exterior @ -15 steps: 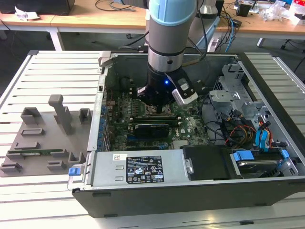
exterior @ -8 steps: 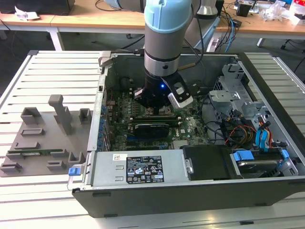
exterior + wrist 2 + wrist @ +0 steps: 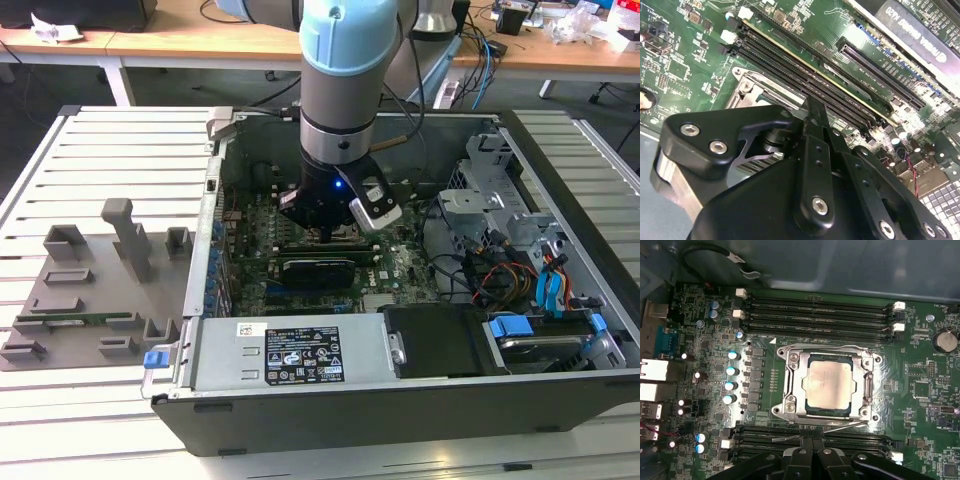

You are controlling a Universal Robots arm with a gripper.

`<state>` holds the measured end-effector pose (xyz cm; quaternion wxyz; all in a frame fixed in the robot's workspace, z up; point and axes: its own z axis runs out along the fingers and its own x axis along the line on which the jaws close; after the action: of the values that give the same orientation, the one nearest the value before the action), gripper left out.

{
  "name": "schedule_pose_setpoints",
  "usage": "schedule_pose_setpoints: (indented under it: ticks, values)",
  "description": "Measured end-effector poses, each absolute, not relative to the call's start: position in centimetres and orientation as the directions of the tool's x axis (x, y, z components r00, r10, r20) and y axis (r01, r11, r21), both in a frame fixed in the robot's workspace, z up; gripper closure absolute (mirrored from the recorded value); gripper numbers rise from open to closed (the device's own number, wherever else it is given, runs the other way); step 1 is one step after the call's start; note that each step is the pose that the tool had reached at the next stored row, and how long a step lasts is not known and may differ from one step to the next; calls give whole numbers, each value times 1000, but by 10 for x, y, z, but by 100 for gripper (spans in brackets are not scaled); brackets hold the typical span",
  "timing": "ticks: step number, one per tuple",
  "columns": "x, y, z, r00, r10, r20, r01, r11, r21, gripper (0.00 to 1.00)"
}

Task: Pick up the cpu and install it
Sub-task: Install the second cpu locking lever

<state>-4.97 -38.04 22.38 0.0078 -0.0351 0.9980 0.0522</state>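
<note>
— White slats are making up the counter; what is sitting on it?

— A big open black-and-grey computer case is lying on its side there, and the pale blue and silver robot arm is reaching down into it. Beside the case, toward the exterior view's left, a flat grey fixture tray with upright blocks is resting on the slats.

— And inside the case?

— A green motherboard is lying flat, with black memory slots running along both sides of a silvery metal socket frame.

— Where is the cpu?

— The small square cpu with its silvery-grey top plate is sitting in that frame, level with it.

— The end effector?

— The black end effector is hanging just above the board near the socket, its fingers pressed together and gripping nothing.
</note>
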Motion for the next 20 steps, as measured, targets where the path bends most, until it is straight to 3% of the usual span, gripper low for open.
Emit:
schedule_pose_setpoints:
  ticks: [20]
  values:
    - [-76,-377,210,-997,-69,-19,-71,992,105,89]
